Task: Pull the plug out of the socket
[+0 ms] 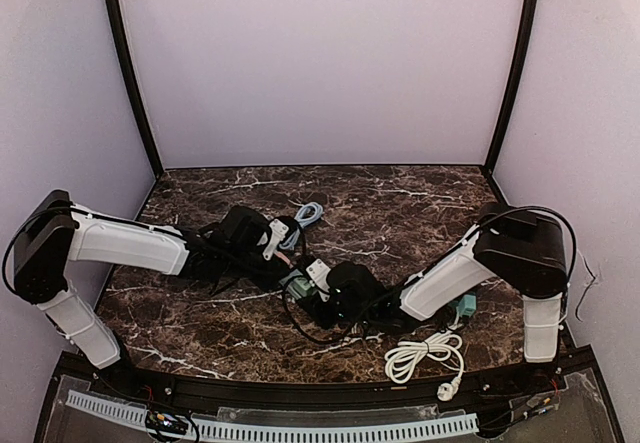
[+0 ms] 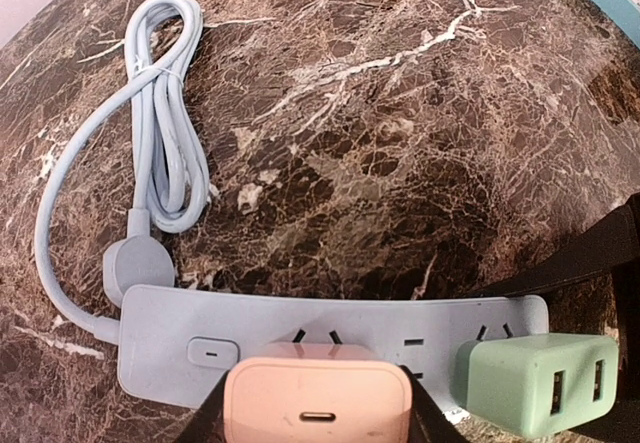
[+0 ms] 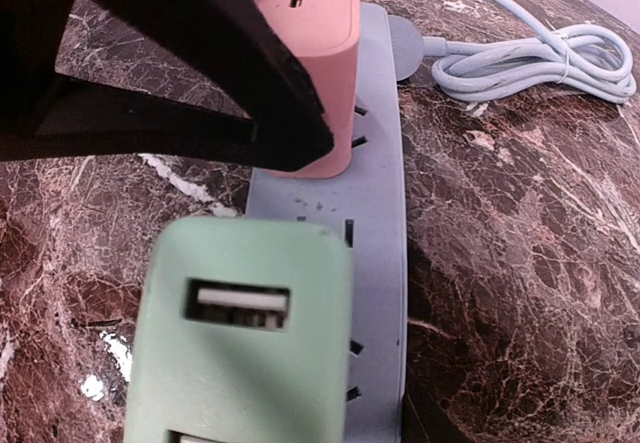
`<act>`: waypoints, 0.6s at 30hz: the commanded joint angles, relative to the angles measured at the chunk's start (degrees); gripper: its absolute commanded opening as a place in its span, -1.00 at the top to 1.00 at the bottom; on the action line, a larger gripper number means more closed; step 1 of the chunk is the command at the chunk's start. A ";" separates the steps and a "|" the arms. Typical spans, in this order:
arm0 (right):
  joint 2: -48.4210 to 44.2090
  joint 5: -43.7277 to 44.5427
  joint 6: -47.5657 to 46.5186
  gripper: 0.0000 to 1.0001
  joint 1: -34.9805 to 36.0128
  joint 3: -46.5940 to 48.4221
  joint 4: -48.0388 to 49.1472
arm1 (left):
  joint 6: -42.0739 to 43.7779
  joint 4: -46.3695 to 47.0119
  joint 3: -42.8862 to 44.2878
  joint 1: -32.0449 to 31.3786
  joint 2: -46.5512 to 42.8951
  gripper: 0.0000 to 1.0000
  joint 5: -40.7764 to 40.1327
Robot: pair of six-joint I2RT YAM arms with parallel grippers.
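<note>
On the far left of your left wrist view lay the pale blue cord (image 2: pixel 165 113), bundled in a loop, with its round plug head resting at the strip's end. The power strip (image 2: pixel 330 348) lay flat on the marble table (image 1: pixel 420 203), near the middle, between the two arms. Faint marks beside its slots were too small to read.

Your left gripper (image 2: pixel 318 425) was closed on the pink charger (image 2: pixel 318 395), one dark finger (image 2: pixel 205 418) pressed to each side. The charger stood upright, seated in the strip next to the switch. Its top face showed only a small oval port, and its lower edge was cut off by the frame.

To the right, the green charger (image 2: pixel 535 383) sat plugged into the strip's other end, with two rectangular ports on its face. It filled the near part of your right wrist view and hid that gripper's own fingers. You could not tell whether the right gripper (image 1: pixel 310 288) was holding anything or how wide it stood.

Further right, a small teal block (image 1: pixel 466 306) lay half hidden behind the right arm. A coiled white cable (image 1: pixel 425 353) lay at the near edge.
</note>
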 commanded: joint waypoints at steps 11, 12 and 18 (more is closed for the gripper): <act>-0.44 -0.11 0.03 1.00 -0.74 -1.78 -5.08 | -6.39 6.61 1.06 2.77 -4.93 0.53 11.30; -0.62 -0.12 0.05 1.00 -0.78 -1.81 -5.08 | -5.56 6.04 0.76 2.57 -5.20 0.53 7.94; -1.11 0.00 0.14 1.00 -0.99 -1.82 -5.77 | -0.98 4.60 -0.44 1.07 -7.62 0.54 -3.66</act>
